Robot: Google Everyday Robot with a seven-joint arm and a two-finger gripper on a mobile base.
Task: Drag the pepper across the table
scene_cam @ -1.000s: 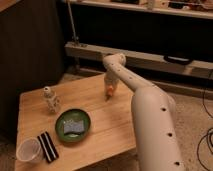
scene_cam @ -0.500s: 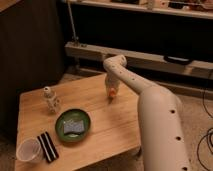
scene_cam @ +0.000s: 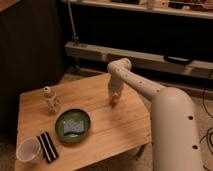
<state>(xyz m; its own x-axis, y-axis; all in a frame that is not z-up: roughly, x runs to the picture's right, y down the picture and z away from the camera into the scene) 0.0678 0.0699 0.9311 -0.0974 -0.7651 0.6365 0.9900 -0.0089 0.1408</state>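
My jaws (scene_cam: 114, 98) are closed on the small orange pepper (scene_cam: 115, 99). The plank table (scene_cam: 115, 127) is sitting before dark shelving (scene_cam: 145, 30).

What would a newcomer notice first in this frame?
The big white robot arm sweeps in from the lower right, its tool moving the small orange pepper over the wooden table's far right part. Next comes the green plate at the table's middle-left, a grey sponge on it.
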